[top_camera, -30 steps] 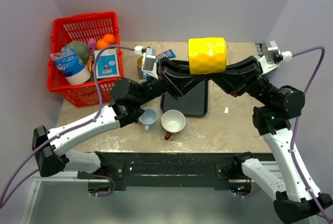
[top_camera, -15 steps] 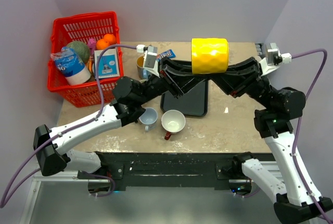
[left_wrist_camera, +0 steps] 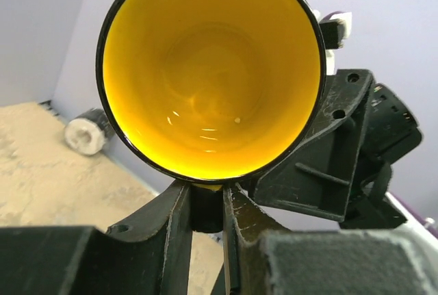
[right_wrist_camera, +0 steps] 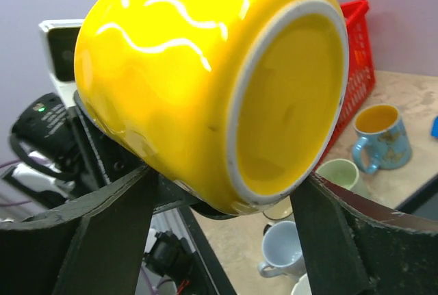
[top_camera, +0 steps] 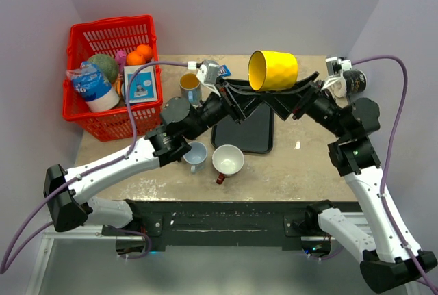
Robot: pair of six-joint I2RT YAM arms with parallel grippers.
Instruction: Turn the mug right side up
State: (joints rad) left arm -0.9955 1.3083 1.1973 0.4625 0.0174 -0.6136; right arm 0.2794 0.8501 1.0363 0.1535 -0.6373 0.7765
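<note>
A yellow mug hangs in the air above the black tray, lying on its side with its mouth turned left. In the left wrist view I look straight into the mug. My left gripper is shut on its dark handle just below the rim. That left gripper reaches the mug from the lower left in the top view. My right gripper stands open, one finger on each side of the mug's base. In the top view the right gripper sits under the mug's right end.
A red basket of groceries stands at the back left. Beside the tray sit a pale blue mug, a white mug and an orange-lined mug. A dark cylinder lies at the back right.
My right gripper has opened and let go of the mug. The mug has swung in the left gripper, so its mouth now shows toward the left.
</note>
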